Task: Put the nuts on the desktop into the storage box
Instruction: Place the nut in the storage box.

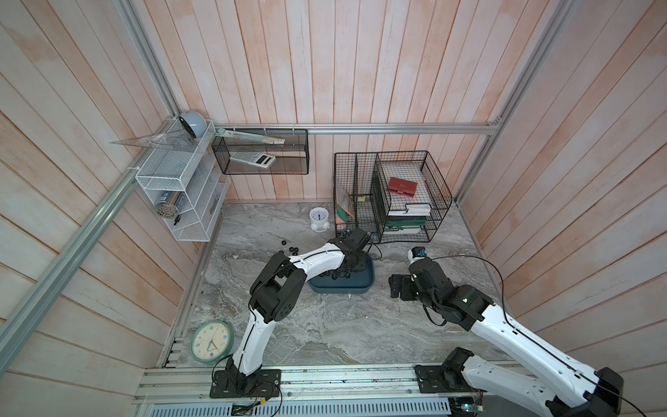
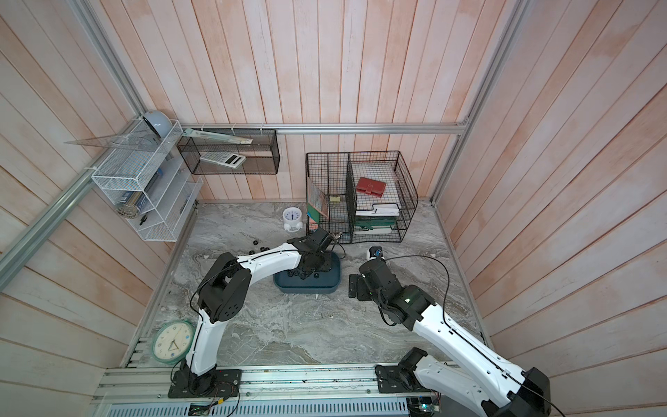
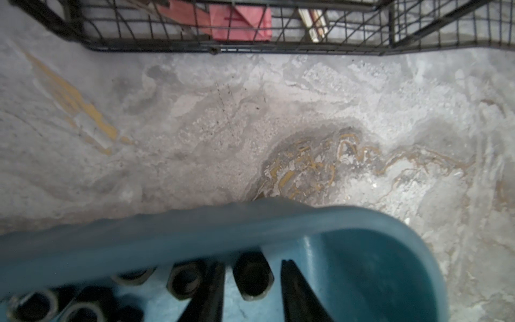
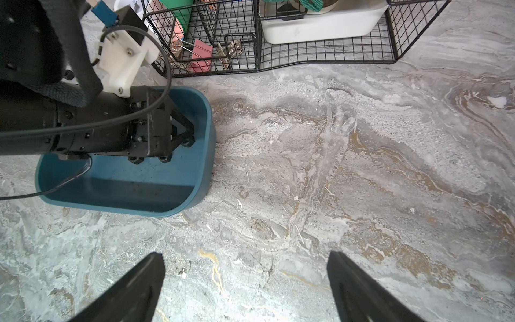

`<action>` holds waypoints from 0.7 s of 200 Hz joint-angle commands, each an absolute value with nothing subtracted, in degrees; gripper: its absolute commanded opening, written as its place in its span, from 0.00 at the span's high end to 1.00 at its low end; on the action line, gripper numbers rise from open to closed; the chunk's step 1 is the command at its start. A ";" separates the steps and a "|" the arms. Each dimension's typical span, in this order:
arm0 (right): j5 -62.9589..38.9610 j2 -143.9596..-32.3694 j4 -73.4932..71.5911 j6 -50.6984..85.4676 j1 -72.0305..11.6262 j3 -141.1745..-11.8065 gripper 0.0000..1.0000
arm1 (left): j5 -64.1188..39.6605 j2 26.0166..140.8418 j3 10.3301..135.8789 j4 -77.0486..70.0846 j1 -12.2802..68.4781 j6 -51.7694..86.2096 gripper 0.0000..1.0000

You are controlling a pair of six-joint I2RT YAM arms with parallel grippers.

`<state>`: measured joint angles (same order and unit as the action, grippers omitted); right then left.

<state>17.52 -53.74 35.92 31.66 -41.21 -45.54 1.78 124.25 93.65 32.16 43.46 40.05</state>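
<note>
The teal storage box sits mid-desktop in front of the wire baskets. My left gripper reaches down into it. In the left wrist view its fingers stand apart, with one black nut loose between them and a gap on each side. Several more nuts lie on the box floor. Several nuts rest on the desktop left of the box. My right gripper is open over bare desktop to the right of the box.
Black wire baskets with books and a pink binder clip stand just behind the box. A small white clock is at the back, a round green clock at front left, and a white mesh rack on the left wall.
</note>
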 commanded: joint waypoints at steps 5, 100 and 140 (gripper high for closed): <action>18.13 -55.28 34.70 30.64 -41.51 -47.06 0.02 | 2.39 122.22 95.10 33.70 43.24 38.77 0.53; 13.64 -66.58 26.84 26.05 -41.48 -52.64 0.02 | 6.12 108.23 88.60 35.30 35.90 38.24 0.17; 11.23 -71.32 24.17 24.49 -41.48 -55.22 0.02 | 8.83 103.96 85.12 36.75 30.99 37.09 0.00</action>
